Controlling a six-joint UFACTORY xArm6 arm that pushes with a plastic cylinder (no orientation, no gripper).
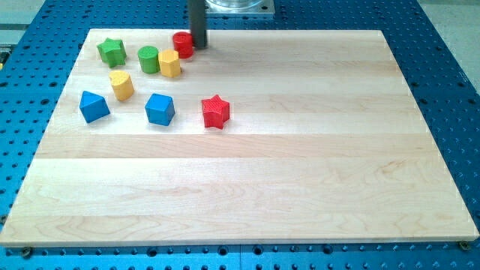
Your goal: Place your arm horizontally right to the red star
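Observation:
The red star lies on the wooden board, left of its middle. My tip is near the view's top edge of the board, well above the star and slightly to its left. The tip touches or nearly touches the right side of a red cylinder.
A green star, a green cylinder and a yellow block sit at the top left. A second yellow block, a blue block and a blue cube lie left of the red star.

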